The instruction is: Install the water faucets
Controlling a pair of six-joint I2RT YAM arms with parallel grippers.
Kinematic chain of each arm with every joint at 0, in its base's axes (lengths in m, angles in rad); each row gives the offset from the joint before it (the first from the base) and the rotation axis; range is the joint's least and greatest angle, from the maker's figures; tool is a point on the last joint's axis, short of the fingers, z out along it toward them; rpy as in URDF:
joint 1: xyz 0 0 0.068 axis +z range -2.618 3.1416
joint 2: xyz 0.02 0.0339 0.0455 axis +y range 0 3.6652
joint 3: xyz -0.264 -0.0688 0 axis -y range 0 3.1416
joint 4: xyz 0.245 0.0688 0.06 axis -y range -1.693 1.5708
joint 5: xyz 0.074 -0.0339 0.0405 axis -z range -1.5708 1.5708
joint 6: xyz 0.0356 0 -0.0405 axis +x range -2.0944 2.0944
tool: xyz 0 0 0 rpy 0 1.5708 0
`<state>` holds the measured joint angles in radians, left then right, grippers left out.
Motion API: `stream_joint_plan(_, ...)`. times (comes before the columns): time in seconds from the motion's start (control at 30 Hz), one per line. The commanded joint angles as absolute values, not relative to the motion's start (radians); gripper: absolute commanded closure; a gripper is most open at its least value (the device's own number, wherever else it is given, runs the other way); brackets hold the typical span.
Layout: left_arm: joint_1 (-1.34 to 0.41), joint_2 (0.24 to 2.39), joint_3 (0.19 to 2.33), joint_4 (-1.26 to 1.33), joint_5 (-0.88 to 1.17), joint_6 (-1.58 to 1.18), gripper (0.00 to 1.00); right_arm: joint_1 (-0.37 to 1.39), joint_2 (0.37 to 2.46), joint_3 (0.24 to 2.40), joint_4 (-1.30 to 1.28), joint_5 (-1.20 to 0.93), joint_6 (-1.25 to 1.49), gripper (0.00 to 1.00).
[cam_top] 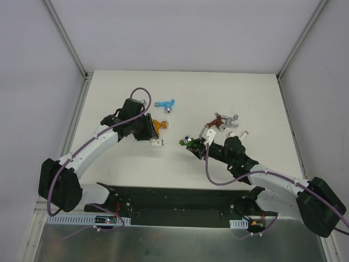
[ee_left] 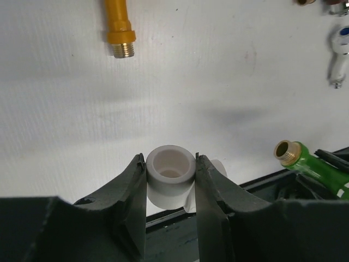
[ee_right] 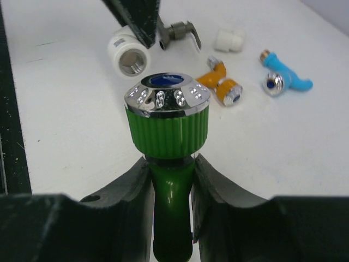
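My left gripper (cam_top: 153, 140) is shut on a stubby white pipe fitting (ee_left: 170, 176), its open socket facing away from the wrist camera, well above the table. My right gripper (cam_top: 196, 147) is shut on the green faucet (ee_right: 168, 128), gripping its neck below the chrome-capped knob. The green faucet's brass thread (ee_left: 287, 150) points toward the white fitting (ee_right: 128, 52), a short gap apart. An orange faucet (cam_top: 160, 125) lies just behind the left gripper. A blue faucet (cam_top: 165, 103) lies farther back.
A reddish-brown faucet (cam_top: 214, 122), a silver faucet (cam_top: 233, 119) and a white one (cam_top: 207, 133) lie behind the right gripper. A dark grey faucet (ee_right: 178, 31) and a loose white fitting (ee_right: 229, 39) lie beyond the left gripper. A black mat (cam_top: 174, 202) runs along the near edge.
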<state>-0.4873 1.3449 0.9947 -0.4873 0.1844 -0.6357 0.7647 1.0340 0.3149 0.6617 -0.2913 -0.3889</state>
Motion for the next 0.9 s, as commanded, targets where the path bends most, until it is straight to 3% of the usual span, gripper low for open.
stream_joint_plan(0.0,-0.43,1.237,1.037,-0.489,0.303,-0.577,1.0,0.772,1.063,0.434,0.828,-0.53,-0.564,1.0)
stream_joint_plan(0.43,-0.374,1.138,1.127,-0.509,0.572,-0.497,1.0,0.773,1.181,0.678,0.752,-0.871,-0.71,1.0)
stream_joint_plan(0.7,-0.374,1.131,1.187,-0.571,0.545,-0.482,1.0,0.773,1.147,0.765,0.476,-0.87,-0.85,1.0)
stream_joint_plan(0.87,-0.374,1.124,1.213,-0.598,0.526,-0.474,1.0,0.773,1.14,0.765,0.443,-0.821,-0.883,1.0)
